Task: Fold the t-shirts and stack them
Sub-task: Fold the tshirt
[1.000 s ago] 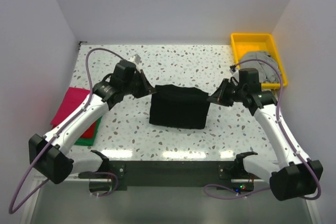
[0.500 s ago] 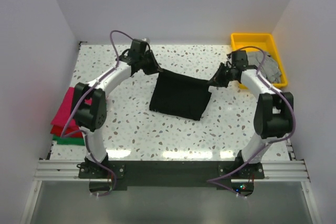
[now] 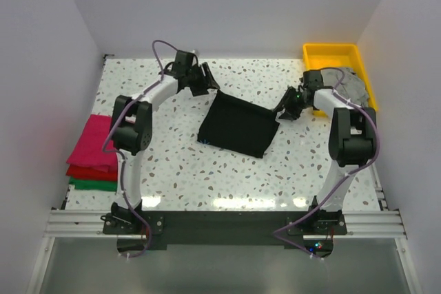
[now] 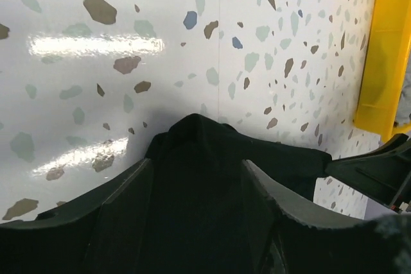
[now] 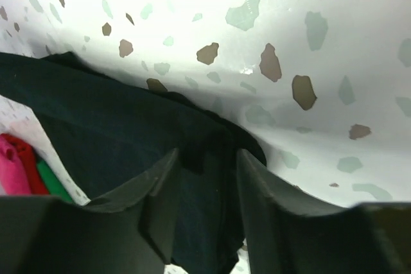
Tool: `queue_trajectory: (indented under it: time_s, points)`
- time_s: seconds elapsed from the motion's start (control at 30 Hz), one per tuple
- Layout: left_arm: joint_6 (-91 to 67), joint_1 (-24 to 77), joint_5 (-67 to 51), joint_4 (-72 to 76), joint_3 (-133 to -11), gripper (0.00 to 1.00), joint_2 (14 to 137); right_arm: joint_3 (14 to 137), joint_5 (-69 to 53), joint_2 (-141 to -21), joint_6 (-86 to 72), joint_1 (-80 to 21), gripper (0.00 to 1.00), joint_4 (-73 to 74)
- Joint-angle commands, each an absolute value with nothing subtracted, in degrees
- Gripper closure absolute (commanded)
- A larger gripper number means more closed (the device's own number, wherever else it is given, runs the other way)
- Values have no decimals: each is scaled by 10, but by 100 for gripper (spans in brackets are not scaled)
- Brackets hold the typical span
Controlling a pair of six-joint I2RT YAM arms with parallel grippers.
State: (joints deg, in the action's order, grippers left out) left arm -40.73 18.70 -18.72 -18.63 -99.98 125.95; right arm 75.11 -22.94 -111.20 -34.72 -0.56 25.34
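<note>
Green t-shirt (image 3: 88, 185) mostly hidden under red t-shirt (image 3: 91, 172) and magenta t-shirt (image 3: 96, 144). Left end effector (image 3: 210, 86) parted, released; black t-shirt (image 3: 238, 125) corner below it. Right end effector (image 3: 284, 111) likewise. Far edge hung taut earlier; now slack on worktop (image 3: 172, 163). Grey t-shirt (image 3: 355, 86) in yellow tray (image 3: 331, 51).

Yellow tray (image 3: 331, 49) at far right corner, speckled table (image 3: 179, 163).

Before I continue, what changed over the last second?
Both arms drew the far edge of the black cloth t-shirt farther back; left gripper and right gripper opened, releasing it. The magenta, red and green folded shirts and the grey shirt in the yellow plastic tray stayed put.
</note>
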Motion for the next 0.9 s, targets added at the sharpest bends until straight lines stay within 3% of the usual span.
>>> queue_trajectory:
  time_s: [0.0,0.1,0.33,0.6,0.87]
  points:
    - [-395,167,-190,-170,-1007,36,1206,769,-181,-1043,-335,-2,54,262]
    - [-401,168,-168,-169,-963,30,1167,724,-171,-988,-341,-5,50,253]
    - [-426,202,-98,-146,-783,29,1057,589,-106,-851,-338,-93,48,237]
    - [-448,272,-17,-155,-658,36,983,477,-68,-765,-364,-178,46,220]
    - [-429,273,28,-175,-628,40,962,438,-61,-737,-380,-207,46,208]
